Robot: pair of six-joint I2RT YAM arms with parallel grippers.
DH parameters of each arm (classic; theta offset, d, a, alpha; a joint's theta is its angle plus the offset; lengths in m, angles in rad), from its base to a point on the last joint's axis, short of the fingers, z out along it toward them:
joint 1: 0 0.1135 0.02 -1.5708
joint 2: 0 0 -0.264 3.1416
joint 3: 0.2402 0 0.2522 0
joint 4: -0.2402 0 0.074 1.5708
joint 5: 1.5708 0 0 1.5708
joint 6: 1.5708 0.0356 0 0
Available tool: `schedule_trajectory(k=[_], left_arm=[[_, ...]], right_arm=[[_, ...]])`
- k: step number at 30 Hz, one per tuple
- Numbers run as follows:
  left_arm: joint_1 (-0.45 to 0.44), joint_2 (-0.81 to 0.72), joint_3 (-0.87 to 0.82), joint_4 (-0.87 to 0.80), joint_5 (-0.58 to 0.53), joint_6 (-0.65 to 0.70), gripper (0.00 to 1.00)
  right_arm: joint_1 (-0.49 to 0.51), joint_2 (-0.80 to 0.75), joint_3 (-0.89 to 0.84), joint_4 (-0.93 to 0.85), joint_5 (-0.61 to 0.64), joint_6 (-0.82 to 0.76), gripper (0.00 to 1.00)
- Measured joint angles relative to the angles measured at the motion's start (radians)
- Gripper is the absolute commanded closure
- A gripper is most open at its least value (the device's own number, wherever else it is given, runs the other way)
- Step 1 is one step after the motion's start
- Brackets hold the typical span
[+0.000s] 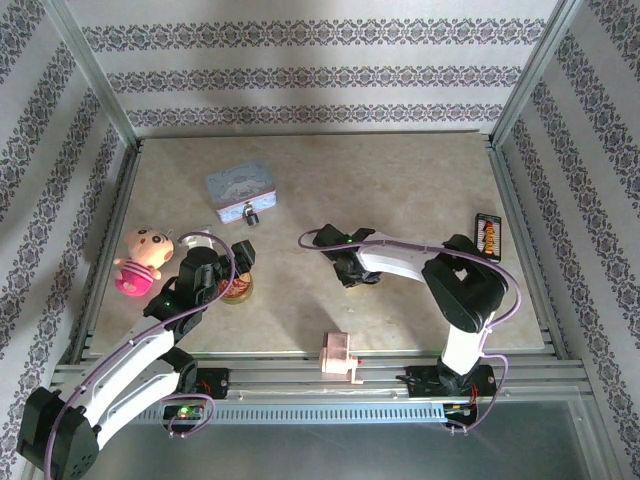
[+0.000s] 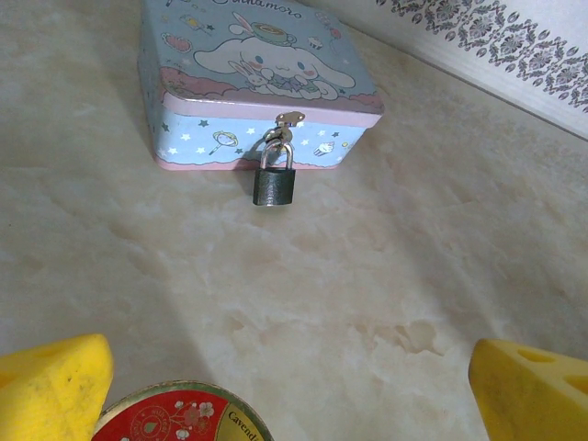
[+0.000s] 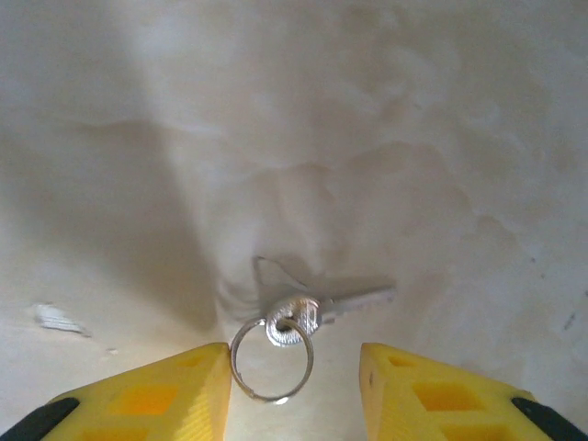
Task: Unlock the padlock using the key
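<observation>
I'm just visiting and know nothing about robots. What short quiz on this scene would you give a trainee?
1. True or false: the padlock hangs from the clasp of the pale blue tin.
2. Where is the key? A) in the padlock. B) flat on the table, just ahead of the right hand. C) on the tin's lid.
3. Fill in: the left hand is ____ (open or shut).

Key: 1 true; 2 B; 3 open.
</observation>
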Motion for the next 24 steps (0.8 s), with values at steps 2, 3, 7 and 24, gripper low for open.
schedule_trajectory(k=[2, 3, 7, 24], left_arm=[[0.0, 0.0, 0.0, 0.0, 0.0, 0.0, 0.01], [0.0, 0.0, 0.0, 0.0, 0.0, 0.0, 0.01], [0.0, 0.0, 0.0, 0.0, 0.002, -0.003, 0.01], [0.0, 0.0, -0.013, 0.023, 0.003, -0.008, 0.01]], right_arm=[[-0.013, -0.013, -0.014, -0.001, 0.0, 0.019, 0.58], [-0.018, -0.02, -0.021, -0.003, 0.001, 0.026, 0.58], [-0.025, -0.057, -0.048, -0.013, 0.004, 0.056, 0.58], [-0.039, -0.207, -0.133, 0.096, -0.043, 0.277, 0.45]])
